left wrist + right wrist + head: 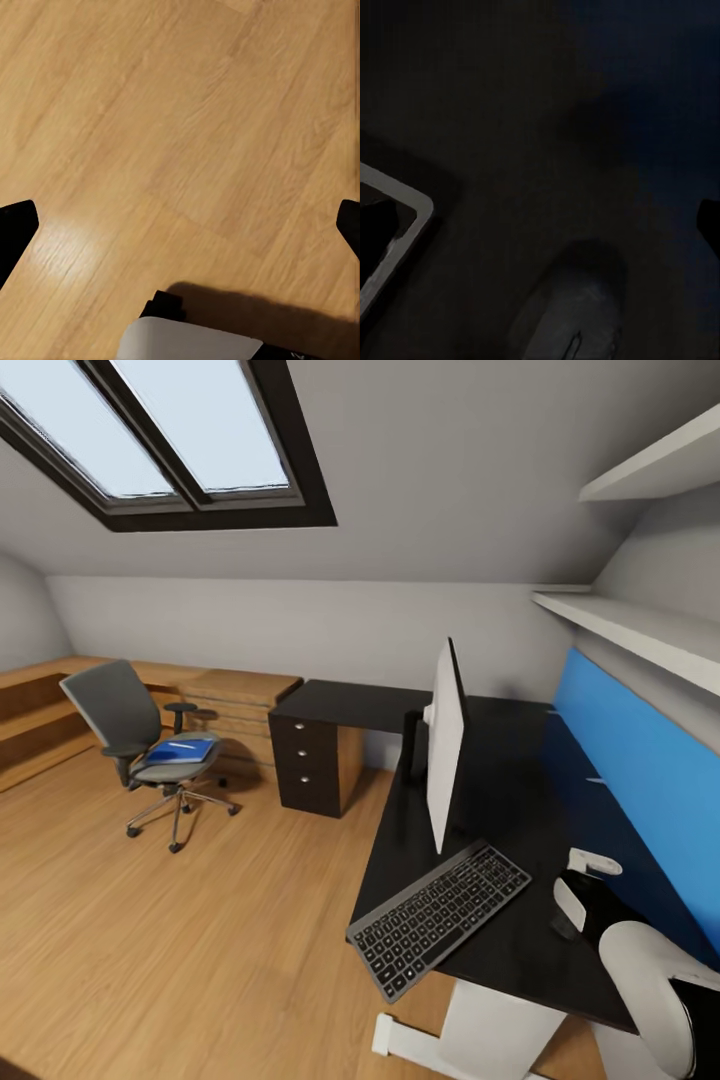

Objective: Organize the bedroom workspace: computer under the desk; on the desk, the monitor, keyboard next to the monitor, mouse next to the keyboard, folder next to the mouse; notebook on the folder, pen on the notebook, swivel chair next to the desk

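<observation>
With the keyboard and monitor already on the counter, the folder lies on the swivel chair at 10 o'clock, nearer the left arm, both tools released and empty.
</observation>
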Robot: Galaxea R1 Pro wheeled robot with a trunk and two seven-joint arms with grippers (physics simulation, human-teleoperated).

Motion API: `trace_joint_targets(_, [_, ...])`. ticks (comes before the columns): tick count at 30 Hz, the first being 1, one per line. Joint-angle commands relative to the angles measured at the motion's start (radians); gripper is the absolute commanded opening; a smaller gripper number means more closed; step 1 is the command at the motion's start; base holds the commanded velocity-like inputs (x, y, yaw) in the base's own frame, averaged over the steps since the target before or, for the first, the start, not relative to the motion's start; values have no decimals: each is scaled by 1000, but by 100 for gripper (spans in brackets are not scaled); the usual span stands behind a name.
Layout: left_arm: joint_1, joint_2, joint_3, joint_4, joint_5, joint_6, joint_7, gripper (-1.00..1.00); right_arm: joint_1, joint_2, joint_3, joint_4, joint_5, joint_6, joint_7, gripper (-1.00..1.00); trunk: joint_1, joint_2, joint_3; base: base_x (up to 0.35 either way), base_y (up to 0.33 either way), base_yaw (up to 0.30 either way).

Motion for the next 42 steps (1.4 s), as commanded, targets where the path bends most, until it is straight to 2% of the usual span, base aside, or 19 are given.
trace_joint_targets(1, [-1, 0, -9, 0, 9, -4, 5, 100, -1, -1, 1, -1, -6, 8, -7, 100, 1, -1, -1, 313, -125, 0])
trace_joint_targets(7, [-1, -1, -10, 0, 8, -2, 1, 100, -1, -1, 0, 0, -7, 26, -13, 100, 1, -1, -1, 250, -109, -2])
trace_joint_targets(18, [-1, 2, -4, -30, 13, -5, 5, 100, 0, -1, -2, 1, -11, 36, -14, 100, 1, -1, 7, 30, -14, -161])
trace_joint_targets(21, [-1, 2, 21, -80, 25, -4, 7, 100, 0, -2, -2, 2, -12, 70, -14, 100, 1, -1, 9, 2, -1, -225])
trace_joint_targets(22, [-1, 2, 39, -88, 33, -3, 7, 100, -1, -2, -2, 2, -13, 88, -14, 100, 1, -1, 10, 1, 0, -188])
trace_joint_targets(26, [-1, 1, 67, -98, 44, -2, 7, 100, -1, -1, -3, 3, -13, 117, -14, 100, 1, -1, 11, 0, 0, -112])
trace_joint_targets(35, [-1, 1, 80, -102, 49, -2, 7, 100, -1, 1, -4, 5, -14, 152, -12, 100, 1, -1, 12, 0, 0, -24])
trace_joint_targets(42, [-1, 1, 82, -102, 49, -2, 7, 100, -1, 5, -3, 28, -16, 210, -8, 100, 1, -1, 12, 0, 0, -2])
